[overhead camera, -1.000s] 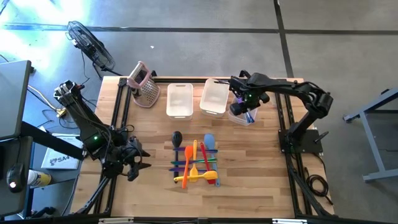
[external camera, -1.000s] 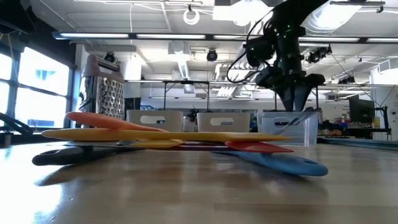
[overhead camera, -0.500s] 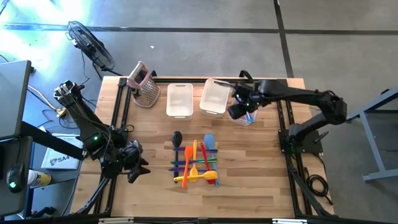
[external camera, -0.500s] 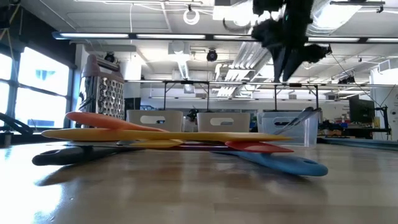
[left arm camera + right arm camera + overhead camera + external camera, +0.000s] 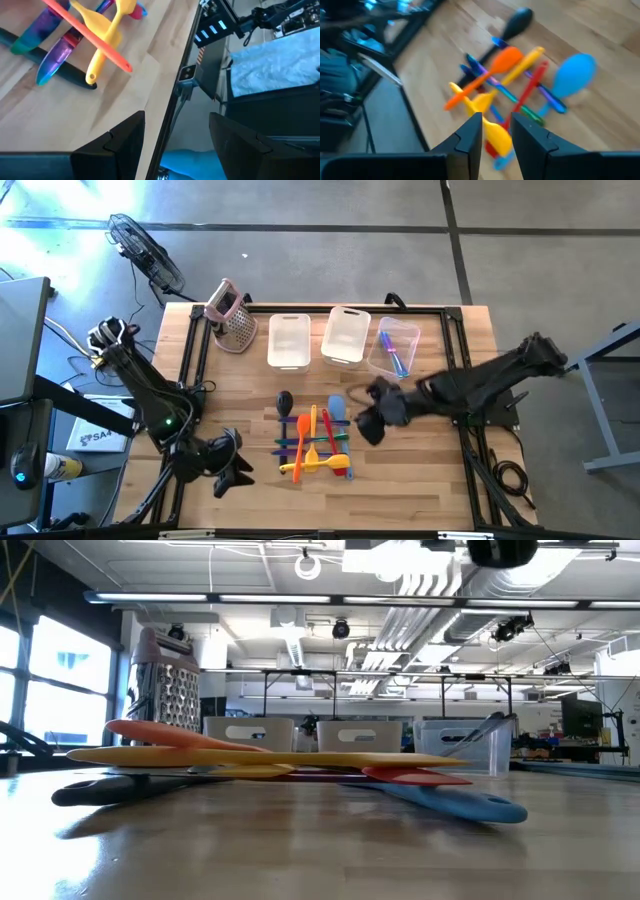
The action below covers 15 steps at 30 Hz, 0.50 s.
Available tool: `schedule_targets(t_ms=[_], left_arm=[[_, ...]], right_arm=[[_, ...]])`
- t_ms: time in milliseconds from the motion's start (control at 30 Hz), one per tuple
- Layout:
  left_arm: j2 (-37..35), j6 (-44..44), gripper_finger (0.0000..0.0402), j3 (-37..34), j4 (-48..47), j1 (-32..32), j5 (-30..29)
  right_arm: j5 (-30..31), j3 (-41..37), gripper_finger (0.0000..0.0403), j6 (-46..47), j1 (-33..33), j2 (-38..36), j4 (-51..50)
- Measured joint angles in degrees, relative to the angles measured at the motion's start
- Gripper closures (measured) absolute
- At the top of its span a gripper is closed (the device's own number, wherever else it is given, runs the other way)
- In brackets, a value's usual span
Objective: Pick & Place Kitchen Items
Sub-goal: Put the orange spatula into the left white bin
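Right gripper (image 5: 365,427) jaws narrowly parted, empty, beside the crossed utensils (image 5: 314,442); left gripper (image 5: 232,472) jaws apart, empty. Handles run in different directions.

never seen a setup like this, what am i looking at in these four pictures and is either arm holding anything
Two dark robot arms work at a wooden table. One picture looks straight down, one sits at table-top height, and one comes from each arm's wrist. In the middle lies a pile of coloured plastic utensils. At the back stand a metal grater, two white bins and a clear one; the rightmost bin has a few utensils in it. The left gripper waits open at the table's front left. The right gripper hangs beside the pile with a narrow gap between its fingers, holding nothing.
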Motion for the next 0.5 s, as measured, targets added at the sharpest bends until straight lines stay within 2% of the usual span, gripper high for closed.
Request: schedule_targets(t_ms=[100,267,367,500], left_arm=[[1.95,-3.07,0.0185,0.00,0.55,0.00,-0.93],[4.14,-11.70,0.0185,0.00,0.89,0.76,-4.36],[4.89,-15.34,0.0185,0.00,1.31,4.08,-0.86],[4.88,-15.83,0.0185,0.00,1.82,10.18,4.10]], right_arm=[[5.96,0.00,0.0309,2.52,5.29,0.74,2.73],[9.68,0.00,0.0309,3.17,10.46,2.21,4.41],[11.41,0.00,0.0309,2.63,12.00,3.03,4.51],[12.69,-0.04,0.0309,-0.32,13.28,3.47,4.43]])
